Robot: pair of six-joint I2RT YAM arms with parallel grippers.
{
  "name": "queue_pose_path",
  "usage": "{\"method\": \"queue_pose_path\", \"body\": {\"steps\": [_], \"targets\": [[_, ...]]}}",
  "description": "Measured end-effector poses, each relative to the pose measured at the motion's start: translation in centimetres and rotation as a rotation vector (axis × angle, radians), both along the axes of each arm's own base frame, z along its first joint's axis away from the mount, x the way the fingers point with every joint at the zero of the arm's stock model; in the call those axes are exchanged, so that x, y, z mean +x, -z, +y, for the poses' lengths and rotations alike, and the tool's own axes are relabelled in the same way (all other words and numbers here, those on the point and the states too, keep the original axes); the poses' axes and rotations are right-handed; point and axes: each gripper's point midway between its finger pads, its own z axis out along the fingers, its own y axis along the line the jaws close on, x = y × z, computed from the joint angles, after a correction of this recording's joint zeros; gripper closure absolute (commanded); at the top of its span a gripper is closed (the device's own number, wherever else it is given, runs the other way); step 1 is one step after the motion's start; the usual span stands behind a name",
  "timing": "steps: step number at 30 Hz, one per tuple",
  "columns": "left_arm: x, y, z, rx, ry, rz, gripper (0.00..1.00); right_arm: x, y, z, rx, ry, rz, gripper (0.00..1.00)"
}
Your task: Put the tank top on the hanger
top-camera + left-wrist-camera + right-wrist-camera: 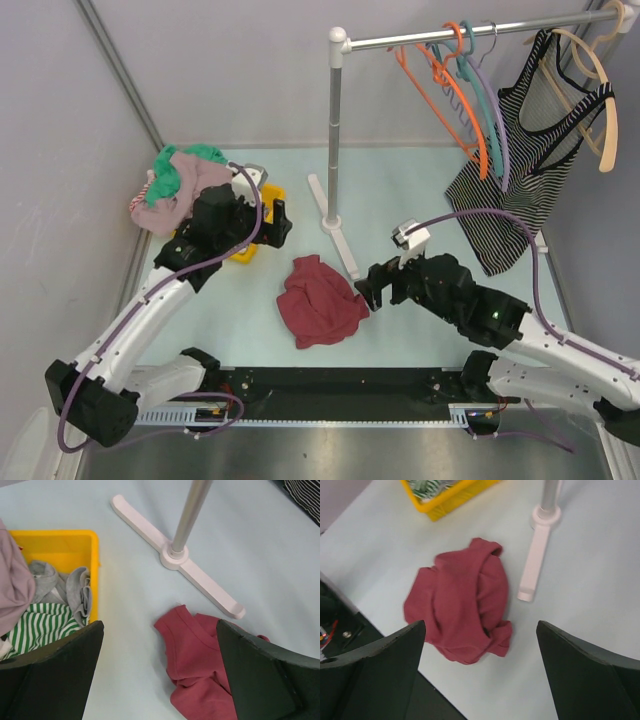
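Tank top (320, 302) (200, 670) (462, 610): you'll find it plain maroon, crumpled into a loose heap and folded over itself, lying just beside the near end of the rack's (334, 130) white foot. Hanger (452, 92): thin, orange, notched shoulders. It is hooked over the rack's top rail, tilted, high above and well apart from the tank top.

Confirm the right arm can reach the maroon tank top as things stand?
Probably yes: the right gripper is open, well above the table and the crumpled tank top, with nothing between them.
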Motion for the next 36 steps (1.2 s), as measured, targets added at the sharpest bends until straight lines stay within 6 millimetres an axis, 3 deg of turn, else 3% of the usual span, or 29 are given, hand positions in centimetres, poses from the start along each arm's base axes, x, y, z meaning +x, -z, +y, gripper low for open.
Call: {"method": "queue_pose_path", "body": {"steps": [5,10,15,18,21,22,25,29,32,36], "targets": [[0.6,1.0,2.6,-0.021,-0.086,0.004,0.01,-0.4,-6.1,2.2,0.024,-0.055,-0.082,0.01],[0.4,1.2,3.0,-0.027,-0.097,0.006,0.0,1.8,-12.2,3.8,0.014,-0.033,-0.19,0.0],[-0.3,-0.2,2.8,-0.054,-0.074,-0.029,0.0,4.2,-20.5,5.0,0.036,0.006,-0.348,0.0],[-0.5,-0.4,2.6,-0.062,-0.06,-0.033,0.0,5.8,-24.3,3.5,0.049,0.048,-0.419,0.0],[-0.6,-0.4,2.5,-0.066,-0.052,-0.032,0.01,8.4,-28.7,0.8,0.075,0.13,-0.473,0.0],[-0.7,-0.5,2.5,-0.066,-0.052,-0.033,0.01,10.0,-30.5,-1.1,0.078,0.193,-0.496,0.01],[-0.8,-0.8,2.5,-0.071,-0.051,-0.042,0.01,12.4,-33.3,-3.3,0.079,0.263,-0.52,0.02],[-0.9,-1.0,2.5,-0.075,-0.046,-0.049,0.0,15.8,-33.8,-4.9,0.046,0.301,-0.494,0.03],[-1.0,-1.0,2.3,-0.079,-0.037,-0.046,0.01,18.3,-31.4,-5.7,0.002,0.315,-0.415,0.04],[-1.0,-1.0,2.3,-0.08,-0.034,-0.046,0.01,19.8,-28.4,-6.9,-0.032,0.314,-0.315,0.05]]}}
